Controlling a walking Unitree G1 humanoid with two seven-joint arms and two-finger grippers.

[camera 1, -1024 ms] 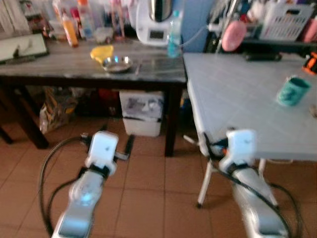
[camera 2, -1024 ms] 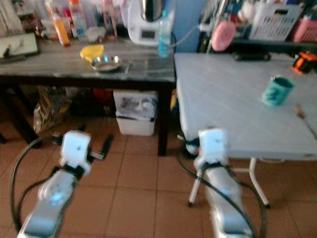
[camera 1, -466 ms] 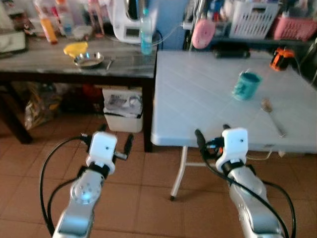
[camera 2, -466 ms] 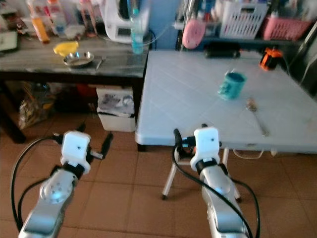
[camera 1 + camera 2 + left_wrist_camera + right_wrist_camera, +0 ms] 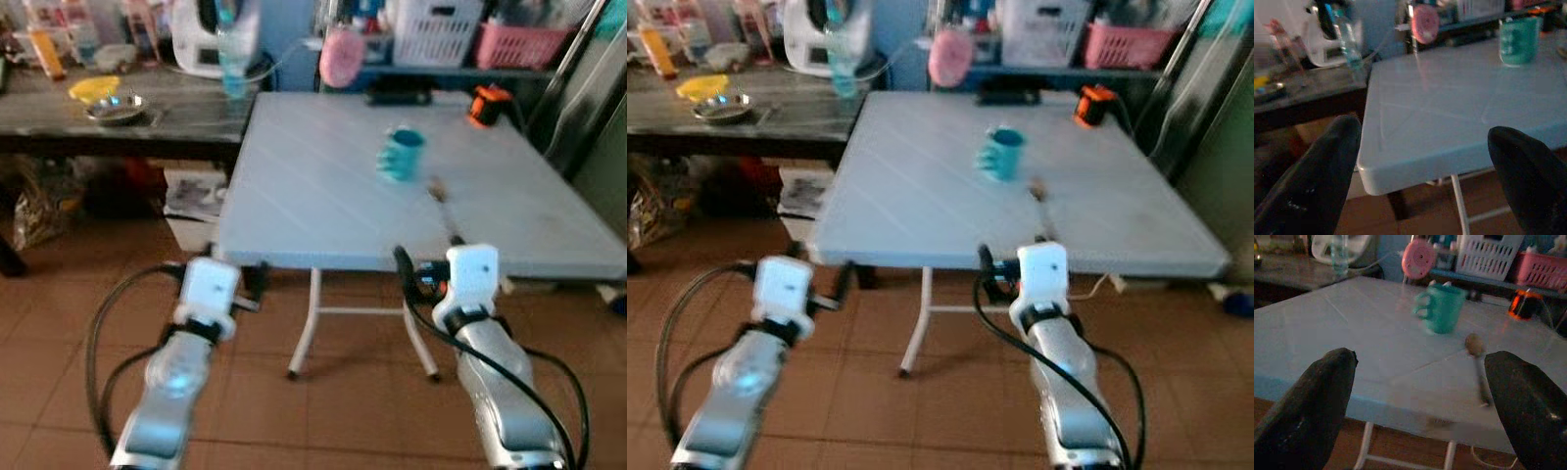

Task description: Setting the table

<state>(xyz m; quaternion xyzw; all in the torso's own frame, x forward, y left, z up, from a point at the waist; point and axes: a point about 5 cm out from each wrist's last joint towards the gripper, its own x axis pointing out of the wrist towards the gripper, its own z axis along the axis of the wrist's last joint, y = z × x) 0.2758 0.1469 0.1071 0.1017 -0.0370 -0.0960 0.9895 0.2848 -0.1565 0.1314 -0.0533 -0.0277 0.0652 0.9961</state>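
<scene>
Pale blue worktop (image 5: 323, 186) dead ahead: mug (image 5: 401, 154) at 12, spoon (image 5: 1478, 363) just beside it. Both jaws open, empty. Approach stage, I'd guess; next, reach for the spoon.

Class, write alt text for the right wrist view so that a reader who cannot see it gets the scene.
The open right pincer faces a pale blue table with a teal mug and a spoon beside it. Behind stand a white basket, a pink basket and an orange object.
</scene>
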